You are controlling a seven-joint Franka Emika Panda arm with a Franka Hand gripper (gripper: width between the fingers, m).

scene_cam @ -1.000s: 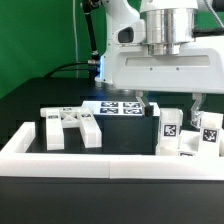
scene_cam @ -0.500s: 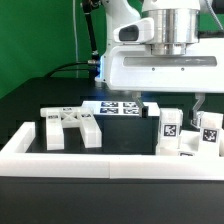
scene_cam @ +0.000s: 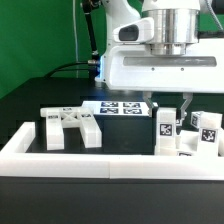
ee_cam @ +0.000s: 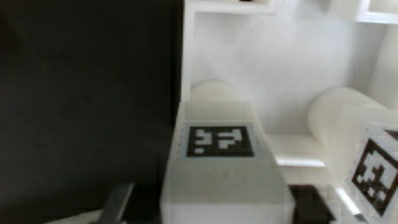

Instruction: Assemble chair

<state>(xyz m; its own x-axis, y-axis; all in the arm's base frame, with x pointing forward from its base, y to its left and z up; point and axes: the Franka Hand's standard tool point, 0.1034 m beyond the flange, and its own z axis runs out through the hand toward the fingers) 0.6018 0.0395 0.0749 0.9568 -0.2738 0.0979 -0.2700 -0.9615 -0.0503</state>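
Chair leg (scene_cam: pixel 168 126), upright at the right of the exterior view, sits pinched between our narrow jaws, which take it near its top so that, we judge, it can be screwed into the white base. Just beside it, further right, stand more tagged pieces (scene_cam: pixel 208 128). The X-frame (scene_cam: pixel 70 125) lies flat at centre left on the tabletop (scene_cam: pixel 20 110), behind the low white rail (scene_cam: pixel 90 160) that pens everything in.

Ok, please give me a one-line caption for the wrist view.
Wrist view: jaws closed on a tagged white chair leg, a second white part beside it.
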